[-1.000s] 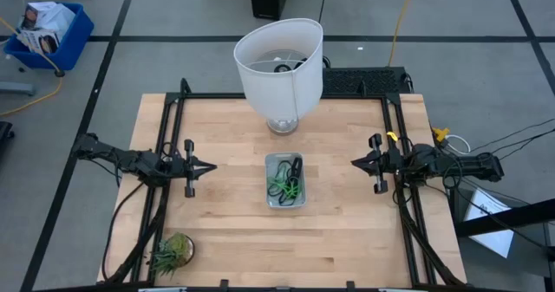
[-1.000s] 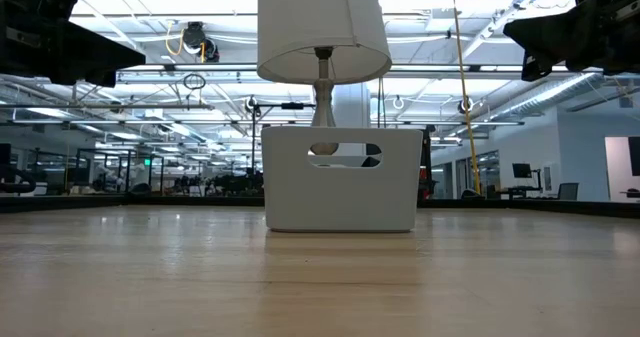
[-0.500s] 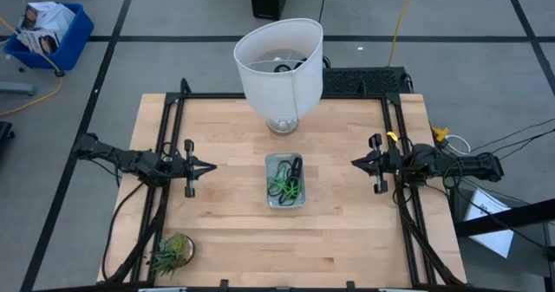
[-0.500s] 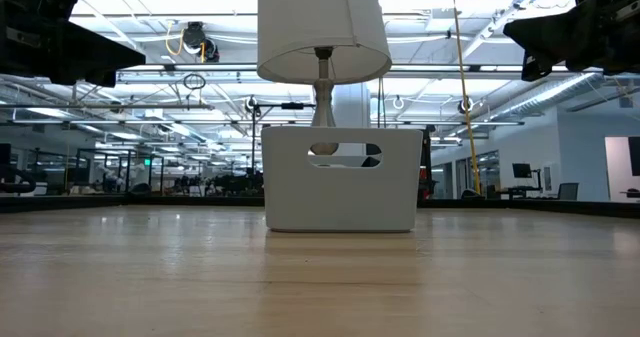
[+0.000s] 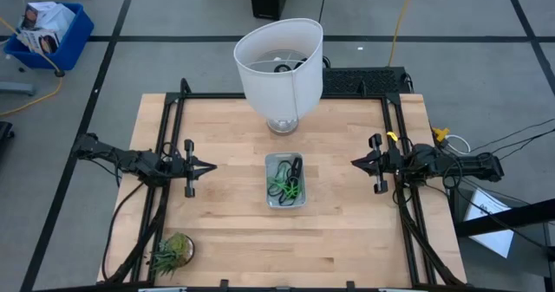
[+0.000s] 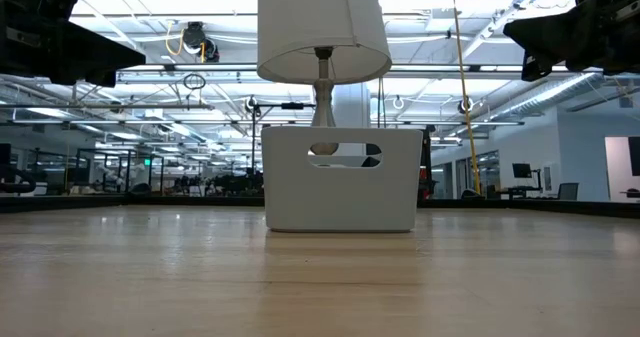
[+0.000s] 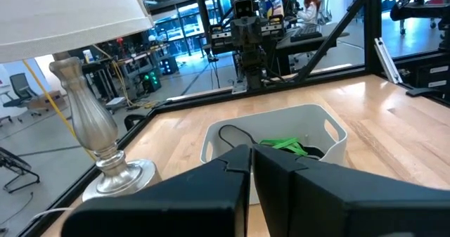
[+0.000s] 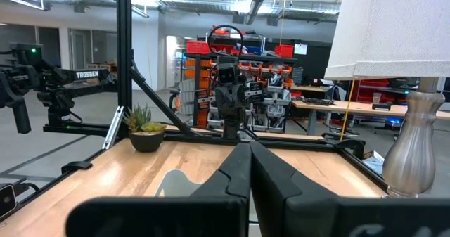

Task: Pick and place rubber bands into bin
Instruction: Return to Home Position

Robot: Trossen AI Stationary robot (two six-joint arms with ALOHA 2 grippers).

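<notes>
With the rubber bands (image 5: pixel 284 181) heaped inside the bin (image 5: pixel 286 206) and the left gripper (image 5: pixel 208 165) and right gripper (image 5: pixel 355 162) each pressed together, well off to either side of it, the likeliest slip is one springy dark band flopping over the rim.

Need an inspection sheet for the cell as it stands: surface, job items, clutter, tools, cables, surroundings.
Surface: wooden table, no loose bands seen on it.
Job's things: rubber bands, green and dark; those seen lie inside the bin at table centre.
Clutter: lamp at the far edge; potted plant at the near left corner.
Grippers: left tool shut, empty, at the left side; right tool shut, empty, at the right side; both apart from the bin.
Cables: yellow cable on the floor behind the table.
Surroundings: blue crate on the floor, far left.
</notes>
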